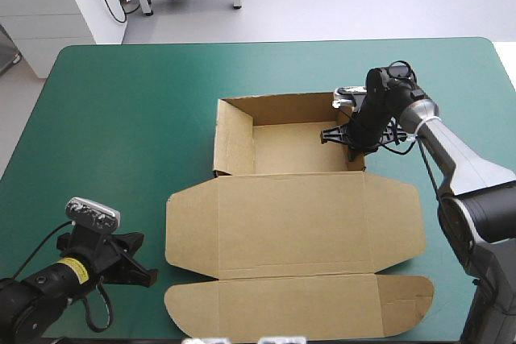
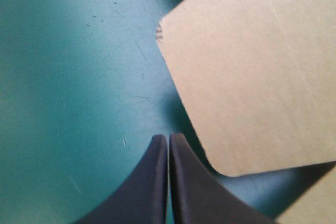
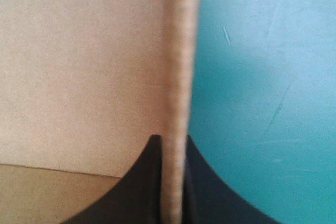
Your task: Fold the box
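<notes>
The brown box lies mid-table as an open tray with its lid flat toward the front edge. Left and back walls stand upright. My right gripper is at the tray's right wall, shut on the box. In the right wrist view the wall's edge runs up between the black fingers, with the right gripper pinching it. My left gripper rests low near the front-left corner, shut and holding nothing. In the left wrist view the left gripper points beside the lid's rounded flap corner.
The teal-green cover spreads wide to the left of and behind the box. The lid's front flap reaches close to the table's front edge. The right arm leans in over the table's right side.
</notes>
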`<state>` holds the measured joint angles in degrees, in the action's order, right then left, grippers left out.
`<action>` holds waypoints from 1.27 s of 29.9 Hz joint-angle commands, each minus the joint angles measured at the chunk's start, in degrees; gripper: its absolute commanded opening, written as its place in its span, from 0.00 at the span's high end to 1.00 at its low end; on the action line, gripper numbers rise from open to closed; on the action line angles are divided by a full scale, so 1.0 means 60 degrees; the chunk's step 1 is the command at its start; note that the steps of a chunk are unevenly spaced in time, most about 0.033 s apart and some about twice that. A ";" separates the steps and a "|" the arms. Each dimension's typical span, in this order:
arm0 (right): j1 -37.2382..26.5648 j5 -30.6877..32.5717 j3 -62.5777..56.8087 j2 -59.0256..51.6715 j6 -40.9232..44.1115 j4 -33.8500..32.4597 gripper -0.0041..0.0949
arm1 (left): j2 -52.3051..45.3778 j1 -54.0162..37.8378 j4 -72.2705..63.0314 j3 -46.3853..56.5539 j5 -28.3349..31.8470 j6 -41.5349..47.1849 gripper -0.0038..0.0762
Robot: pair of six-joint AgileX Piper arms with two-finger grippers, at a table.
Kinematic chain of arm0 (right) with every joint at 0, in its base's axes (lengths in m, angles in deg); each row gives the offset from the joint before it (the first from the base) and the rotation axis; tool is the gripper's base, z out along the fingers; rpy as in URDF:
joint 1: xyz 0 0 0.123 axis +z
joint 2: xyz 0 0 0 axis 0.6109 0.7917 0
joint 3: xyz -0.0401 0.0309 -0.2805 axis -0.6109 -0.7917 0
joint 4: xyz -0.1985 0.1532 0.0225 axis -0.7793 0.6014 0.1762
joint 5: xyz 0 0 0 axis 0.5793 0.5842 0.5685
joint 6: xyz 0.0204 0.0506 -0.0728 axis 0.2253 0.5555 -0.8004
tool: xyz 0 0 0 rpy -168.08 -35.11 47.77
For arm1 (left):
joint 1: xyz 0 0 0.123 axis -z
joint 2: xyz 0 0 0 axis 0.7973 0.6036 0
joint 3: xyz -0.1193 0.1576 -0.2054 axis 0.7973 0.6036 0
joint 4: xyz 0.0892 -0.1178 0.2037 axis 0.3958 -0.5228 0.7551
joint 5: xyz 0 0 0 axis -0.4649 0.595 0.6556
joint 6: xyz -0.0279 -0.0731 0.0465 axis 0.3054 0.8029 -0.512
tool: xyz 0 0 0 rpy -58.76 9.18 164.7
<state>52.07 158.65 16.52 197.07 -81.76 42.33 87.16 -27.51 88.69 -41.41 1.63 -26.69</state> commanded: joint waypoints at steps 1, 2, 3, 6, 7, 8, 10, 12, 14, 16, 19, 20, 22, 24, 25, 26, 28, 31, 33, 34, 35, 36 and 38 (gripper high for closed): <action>-0.0181 -0.0181 0.0724 -0.0527 -0.0184 -0.0086 0.98 | -0.0550 0.0045 -0.0001 -0.0075 0.0629 0.0015 0.96; -0.0271 -0.0137 0.1035 -0.0527 -0.0184 -0.0128 0.98 | -0.0701 0.0045 -0.0001 -0.0037 0.0646 0.0015 0.96; -0.0414 -0.0018 0.1416 -0.0527 -0.0184 -0.0145 0.98 | -0.0834 0.0045 -0.0001 -0.0037 0.0646 -0.0007 0.96; -0.1011 0.0284 0.2688 -0.0544 -0.0379 -0.0422 0.98 | -0.1136 0.0045 -0.0001 -0.0037 0.0646 -0.0031 0.96; -0.1249 0.0284 0.3095 -0.0574 -0.0481 -0.0476 0.98 | -0.1199 0.0045 -0.0001 -0.0037 0.0646 -0.0031 0.96; -0.1577 0.0284 0.3457 -0.0627 -0.0528 -0.0549 0.98 | -0.1270 0.0045 -0.0001 -0.0037 0.0646 -0.0031 0.96; -0.2309 0.0284 0.4022 -0.0705 -0.0528 -0.0768 0.98 | -0.1388 0.0045 -0.0001 -0.0037 0.0628 -0.0031 0.96; -0.3101 0.0284 0.4330 -0.0725 -0.0598 -0.0999 0.98 | -0.1484 0.0045 -0.0001 -0.0037 0.0628 -0.0031 0.96; -0.3754 0.0284 0.4394 -0.0725 -0.0598 -0.1287 0.98 | -0.1528 0.0045 -0.0036 -0.0037 0.0628 -0.0031 0.96; -0.4392 0.0266 0.4394 -0.0611 -0.0842 -0.1679 0.98 | -0.1538 0.0045 -0.0060 -0.0037 0.0628 -0.0031 0.96; -0.5138 0.0266 0.4360 -0.0384 -0.0913 -0.2117 0.98 | -0.1538 0.0045 -0.0058 -0.0037 0.0628 -0.0031 0.96; -0.5374 0.0266 0.4360 -0.0264 -0.0913 -0.2147 0.98 | -0.1538 0.0045 -0.0058 -0.0037 0.0628 -0.0031 0.96; -0.5792 0.0283 0.4360 -0.0064 -0.0935 -0.2083 0.98 | -0.1538 0.0045 -0.0058 -0.0037 0.0613 -0.0031 0.96; -0.6074 0.0283 0.4360 0.0153 -0.1103 -0.2075 0.98 | -0.1538 0.0045 -0.0058 -0.0037 0.0613 -0.0031 0.96; -0.6202 0.0283 0.4340 0.0279 -0.1211 -0.2056 0.98 | -0.1538 0.0045 -0.0058 -0.0037 0.0613 -0.0031 0.96; -0.6292 0.0283 0.4340 0.0372 -0.1286 -0.2059 0.98 | -0.1538 0.0045 -0.0058 -0.0037 0.0613 -0.0031 0.96; -0.6482 0.0283 0.4299 0.0595 -0.1384 -0.2059 0.97 | -0.1538 0.0045 -0.0058 -0.0037 0.0613 -0.0031 0.96; -0.6683 0.0283 0.4122 0.0858 -0.1520 -0.2083 0.97 | -0.1538 0.0045 -0.0058 -0.0037 0.0632 -0.0031 0.96; -0.6785 0.0283 0.3954 0.0973 -0.1609 -0.2098 0.97 | -0.1538 0.0045 -0.0058 -0.0037 0.0632 -0.0031 0.96; -0.6854 0.0283 0.3868 0.0993 -0.1667 -0.2057 0.97 | -0.1538 0.0045 -0.0058 -0.0037 0.0632 -0.0031 0.96; -0.6896 0.0283 0.3796 0.1025 -0.1758 -0.2034 0.95 | -0.1538 0.0045 -0.0058 -0.0037 0.0632 -0.0031 0.96; -0.6970 0.0283 0.3722 0.1031 -0.1900 -0.1974 0.92 | -0.1538 0.0045 -0.0058 -0.0037 0.0632 -0.0031 0.96; -0.7081 0.0283 0.3645 0.1046 -0.2224 -0.1700 0.84 | -0.1538 0.0045 -0.0036 -0.0037 0.0632 -0.0031 0.96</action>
<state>10.88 160.08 37.56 206.76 -92.01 31.20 77.49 -27.51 88.65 -40.13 1.58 -26.93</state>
